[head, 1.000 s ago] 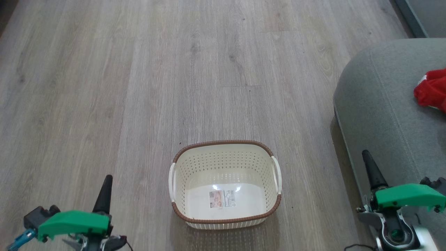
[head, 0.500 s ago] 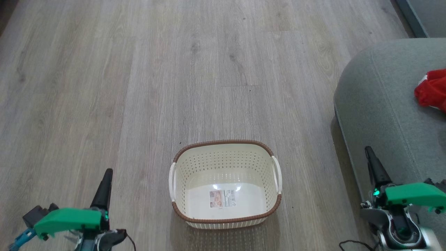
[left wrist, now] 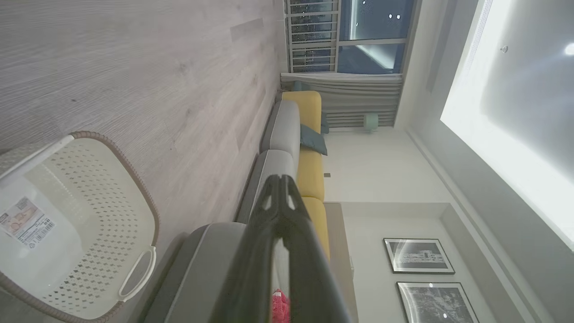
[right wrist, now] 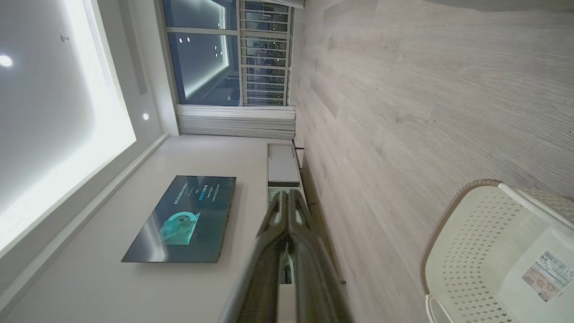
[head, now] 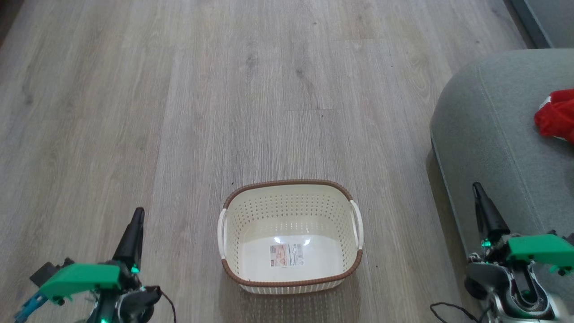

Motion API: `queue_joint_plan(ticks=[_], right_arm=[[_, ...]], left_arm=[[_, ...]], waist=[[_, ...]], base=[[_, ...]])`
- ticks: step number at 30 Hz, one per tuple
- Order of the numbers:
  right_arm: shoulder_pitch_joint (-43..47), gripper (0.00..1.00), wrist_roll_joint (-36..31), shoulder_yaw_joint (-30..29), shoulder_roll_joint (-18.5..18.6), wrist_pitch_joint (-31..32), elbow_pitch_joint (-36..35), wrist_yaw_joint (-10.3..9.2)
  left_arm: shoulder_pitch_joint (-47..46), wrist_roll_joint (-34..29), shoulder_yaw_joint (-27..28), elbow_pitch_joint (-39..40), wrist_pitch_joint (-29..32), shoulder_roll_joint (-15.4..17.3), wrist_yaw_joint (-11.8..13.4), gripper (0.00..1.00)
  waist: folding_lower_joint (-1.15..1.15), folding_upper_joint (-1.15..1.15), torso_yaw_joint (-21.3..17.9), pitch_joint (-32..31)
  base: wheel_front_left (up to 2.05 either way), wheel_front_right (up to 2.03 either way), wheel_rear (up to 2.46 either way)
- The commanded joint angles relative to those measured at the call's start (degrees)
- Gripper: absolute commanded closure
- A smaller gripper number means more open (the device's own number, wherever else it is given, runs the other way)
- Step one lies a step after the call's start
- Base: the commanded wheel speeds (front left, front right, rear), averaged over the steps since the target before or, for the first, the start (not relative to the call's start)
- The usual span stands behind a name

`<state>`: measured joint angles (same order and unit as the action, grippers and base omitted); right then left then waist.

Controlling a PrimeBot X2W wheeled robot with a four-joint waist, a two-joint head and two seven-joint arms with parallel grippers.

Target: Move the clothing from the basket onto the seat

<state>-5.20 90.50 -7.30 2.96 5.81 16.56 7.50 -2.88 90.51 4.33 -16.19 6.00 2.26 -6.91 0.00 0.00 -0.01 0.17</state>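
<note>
Cream-white perforated plastic basket [head: 287, 183] on wood floor [head: 224, 89], bright red fabric clothing [head: 556, 114] on grey-green upholstered seat [head: 493, 134], left gripper [head: 139, 211], right gripper [head: 476, 185], both jaws pressed together.

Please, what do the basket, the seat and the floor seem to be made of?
The basket: most likely moulded plastic, cream-white and slightly glossy; its perforated walls and the glare on its bottom suggest so. Its brown rim looks woven, perhaps also plastic. The seat: matte grey-green fabric upholstery, with stitched seams. The floor: grey wood-grain planks, wood or laminate; I cannot tell which.
</note>
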Motion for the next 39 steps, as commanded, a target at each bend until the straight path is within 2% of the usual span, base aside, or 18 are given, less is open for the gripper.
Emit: queue_joint_plan(ticks=[1,39], right_arm=[[-0.98,1.00,1.65,0.76,-0.08,0.70,-2.54,-0.01],[-0.98,1.00,1.66,0.77,-0.08,0.69,-2.54,-0.01]], left_arm=[[-3.32,1.64,2.20,2.12,0.50,0.62,-0.58,1.00],[-3.31,1.65,2.19,2.13,0.49,0.62,-0.58,1.00]], waist=[[0.00,0.00,0.01,0.01],[0.00,0.00,0.01,0.01]], base=[[0.00,0.00,0.00],[0.00,0.00,0.00]])
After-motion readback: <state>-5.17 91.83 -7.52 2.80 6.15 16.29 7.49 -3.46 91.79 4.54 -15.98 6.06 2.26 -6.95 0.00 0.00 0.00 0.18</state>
